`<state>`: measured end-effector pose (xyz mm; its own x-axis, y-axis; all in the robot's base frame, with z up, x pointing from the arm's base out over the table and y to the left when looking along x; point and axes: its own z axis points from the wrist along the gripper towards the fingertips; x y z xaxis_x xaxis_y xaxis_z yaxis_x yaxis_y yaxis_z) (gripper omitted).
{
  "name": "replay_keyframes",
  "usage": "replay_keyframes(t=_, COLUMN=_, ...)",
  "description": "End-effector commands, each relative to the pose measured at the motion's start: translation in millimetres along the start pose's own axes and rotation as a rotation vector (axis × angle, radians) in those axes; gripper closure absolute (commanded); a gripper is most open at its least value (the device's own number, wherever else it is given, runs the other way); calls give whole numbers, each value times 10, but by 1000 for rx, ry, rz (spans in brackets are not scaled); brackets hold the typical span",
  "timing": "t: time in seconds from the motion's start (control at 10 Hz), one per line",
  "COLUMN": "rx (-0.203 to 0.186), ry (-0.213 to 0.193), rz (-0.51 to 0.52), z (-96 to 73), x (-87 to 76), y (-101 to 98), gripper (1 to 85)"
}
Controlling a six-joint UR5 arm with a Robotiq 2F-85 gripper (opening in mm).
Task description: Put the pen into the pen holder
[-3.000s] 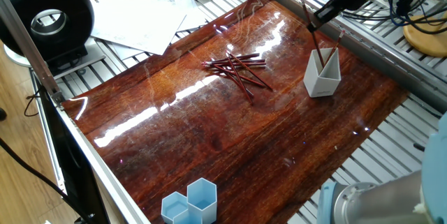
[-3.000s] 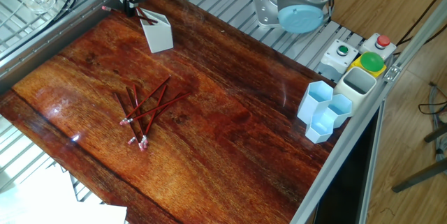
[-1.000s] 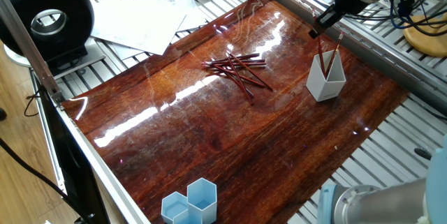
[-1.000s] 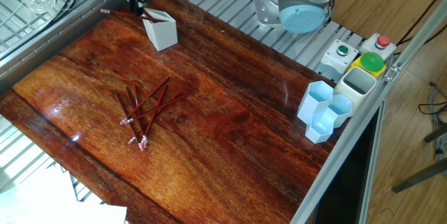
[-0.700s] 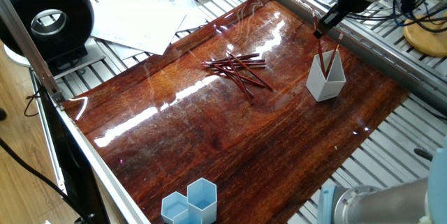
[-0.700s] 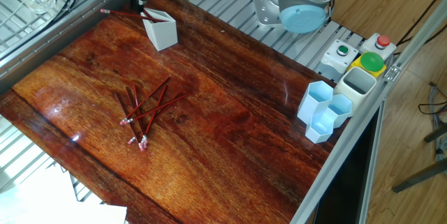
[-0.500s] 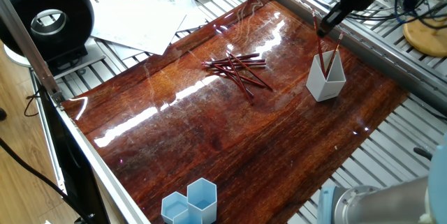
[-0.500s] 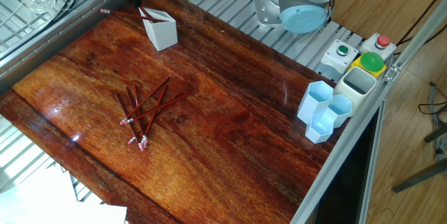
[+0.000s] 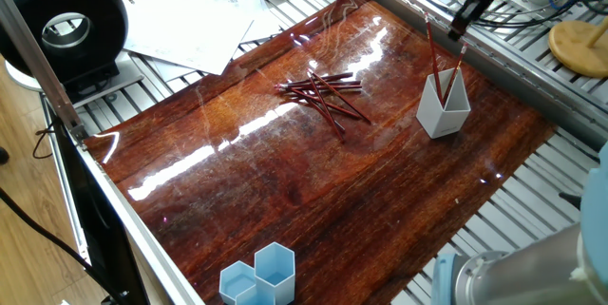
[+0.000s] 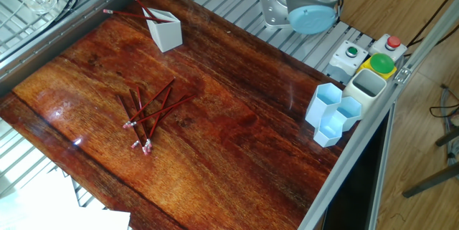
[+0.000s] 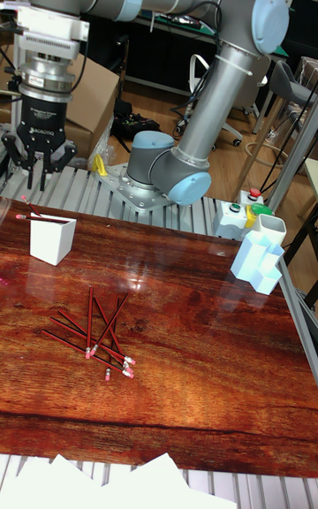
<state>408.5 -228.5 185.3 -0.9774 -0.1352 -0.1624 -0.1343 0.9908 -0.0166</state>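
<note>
Fingers (image 11: 29, 158) of your hand (image 11: 39, 175) hang spread and empty above the holder (image 11: 52, 239). That white holder (image 9: 443, 105) stands at the far edge of the counter (image 9: 313, 191) with two pens leaning inside; one pen (image 9: 433, 50) rises tall from it. More pens (image 10: 147, 115) lie piled mid-counter, well apart. Blue cups (image 10: 331, 115) sit at the opposite edge.

The shiny brown wooden surface (image 9: 285, 181) holds a white pen holder (image 9: 443, 105). A pile of red pens (image 9: 323, 91) lies in the middle. Light blue cups (image 10: 331, 114) stand at one edge.
</note>
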Motion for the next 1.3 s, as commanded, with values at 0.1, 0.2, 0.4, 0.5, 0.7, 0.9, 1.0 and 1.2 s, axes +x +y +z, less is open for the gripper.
replay_keyframes(t=0.1, rx=0, ry=48, rz=20, z=-53, x=109, y=-34, gripper=567)
replay_keyframes(t=0.2, rx=-32, ry=40, rz=42, z=-53, x=89, y=51, gripper=543)
replay_keyframes(t=0.4, rx=-22, ry=62, rz=114, z=-55, x=142, y=31, gripper=663)
replay_keyframes(t=0.5, rx=-11, ry=58, rz=116, z=-54, x=134, y=2, gripper=677)
replay_keyframes(t=0.7, rx=15, ry=62, rz=97, z=-55, x=147, y=-65, gripper=703)
replay_keyframes(t=0.9, rx=-4, ry=50, rz=67, z=-53, x=114, y=-21, gripper=713)
replay_keyframes(t=1.0, rx=16, ry=70, rz=69, z=-56, x=169, y=-70, gripper=713)
replay_keyframes(t=1.2, rx=-24, ry=49, rz=54, z=-53, x=111, y=30, gripper=643)
